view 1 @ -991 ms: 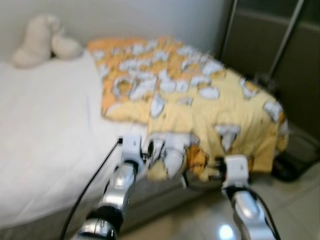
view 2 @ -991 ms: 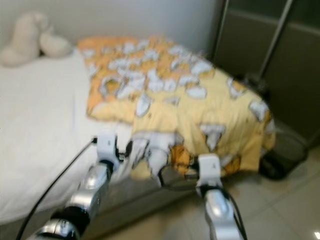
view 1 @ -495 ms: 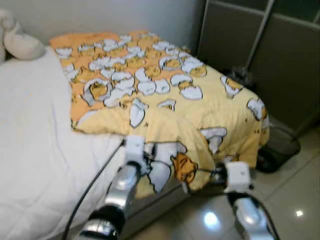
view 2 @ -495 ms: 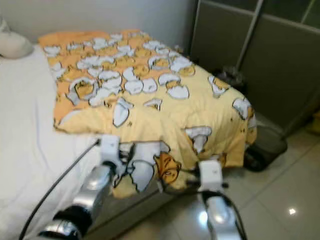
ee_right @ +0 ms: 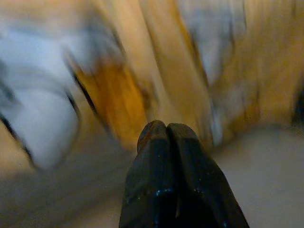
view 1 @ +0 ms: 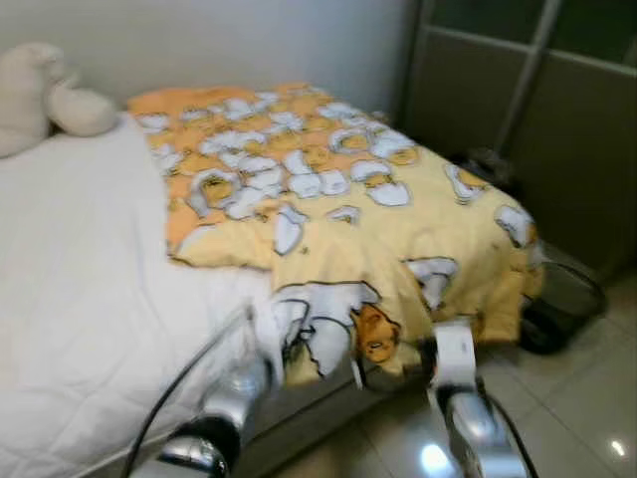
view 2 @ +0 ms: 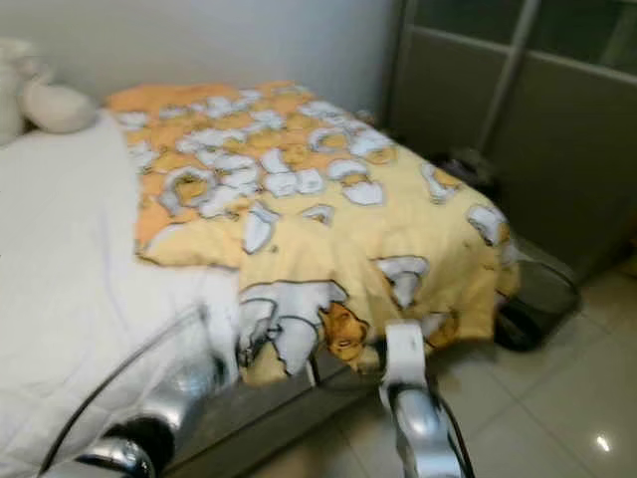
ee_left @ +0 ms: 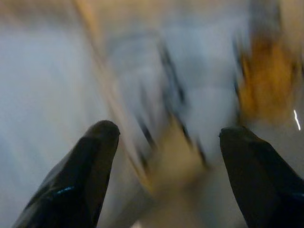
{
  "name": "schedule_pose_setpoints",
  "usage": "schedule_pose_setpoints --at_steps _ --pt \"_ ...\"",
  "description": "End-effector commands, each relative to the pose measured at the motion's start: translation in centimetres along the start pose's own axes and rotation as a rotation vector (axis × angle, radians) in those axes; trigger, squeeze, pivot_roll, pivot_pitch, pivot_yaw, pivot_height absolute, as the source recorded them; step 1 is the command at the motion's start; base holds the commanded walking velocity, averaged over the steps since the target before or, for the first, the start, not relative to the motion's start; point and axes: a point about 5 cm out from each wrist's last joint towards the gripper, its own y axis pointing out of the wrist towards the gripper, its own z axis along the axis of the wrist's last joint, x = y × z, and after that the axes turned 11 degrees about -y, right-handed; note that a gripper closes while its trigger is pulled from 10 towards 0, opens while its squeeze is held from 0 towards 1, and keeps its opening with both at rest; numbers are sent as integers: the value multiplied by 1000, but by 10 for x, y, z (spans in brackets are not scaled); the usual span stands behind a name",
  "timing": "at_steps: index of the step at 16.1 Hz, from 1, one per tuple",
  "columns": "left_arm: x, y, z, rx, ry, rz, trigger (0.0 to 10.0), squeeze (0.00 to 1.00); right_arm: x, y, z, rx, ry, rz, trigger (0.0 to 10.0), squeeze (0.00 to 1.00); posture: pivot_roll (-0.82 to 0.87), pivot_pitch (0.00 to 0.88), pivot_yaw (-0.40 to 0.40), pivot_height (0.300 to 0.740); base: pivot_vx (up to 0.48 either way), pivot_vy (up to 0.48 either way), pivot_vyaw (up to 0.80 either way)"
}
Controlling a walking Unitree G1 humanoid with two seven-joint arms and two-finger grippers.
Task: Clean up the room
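Blanket, yellow and orange with white cartoon prints, lies spread over the right side of a white bed, its lower corner hanging over the bed's near edge toward the tiled floor. Compared with half a second ago, the whole scene has slid rightward in the head views, so the camera has turned; a cream stuffed toy at the bed's head now shows more fully. Dark sliding wardrobe doors stand beyond the bed's far side, with a dark mesh basket on the floor below them. The left arm is more blurred than before. The left gripper points at the drooping blanket corner, its two black fingers spread wide apart, holding nothing. The right gripper sits just below the blanket's hanging edge; the right wrist view shows its fingers pressed together with no cloth between them, which the head views are too blurred to show. Both wrist views are heavily smeared.
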Motion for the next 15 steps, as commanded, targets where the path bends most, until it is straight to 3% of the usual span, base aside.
schedule_pose_setpoints --at_steps 1,2,3,4,5,9,10,11,12,15 --pt "0 -5 -39 -198 40 -1 10000 0 2 -9 -42 -236 34 12 10000 0 76 0 31 740 0 0 0" --pt "-2 -11 -63 -295 60 16 10000 0 5 -16 -62 -359 71 5 10000 0 82 0 32 740 0 0 0" --pt "-3 -14 -70 -326 81 13 10000 0 5 -19 -68 -399 46 19 10000 0 73 0 27 740 0 0 0" --pt "-5 -17 -80 -374 168 2 10000 0 3 -24 -78 -470 -48 81 10000 0 53 0 39 740 0 0 0" --pt "-8 -20 -88 -409 197 7 10000 0 5 -31 -89 -544 -90 102 10000 0 47 0 42 740 0 0 0" --pt "-10 -15 -74 -291 35 102 10000 0 16 -29 -86 -506 -32 35 10000 0 45 0 43 740 0 0 0" --pt "-9 -12 -63 -219 -58 124 10000 0 23 -27 -83 -464 -57 1 10000 0 45 0 43 740 0 0 0" --pt "-10 -10 -53 -159 -93 143 10000 0 29 -23 -74 -377 -157 -44 10000 0 45 0 44 740 0 0 0" --pt "-9 -8 -47 -124 -117 138 10000 0 31 -23 -74 -372 -110 -67 10000 0 45 0 44 740 0 0 0" --pt "-5 -6 -42 -118 -135 130 10000 0 30 -22 -72 -372 -100 -67 10000 0 40 0 45 740 0 0 0"
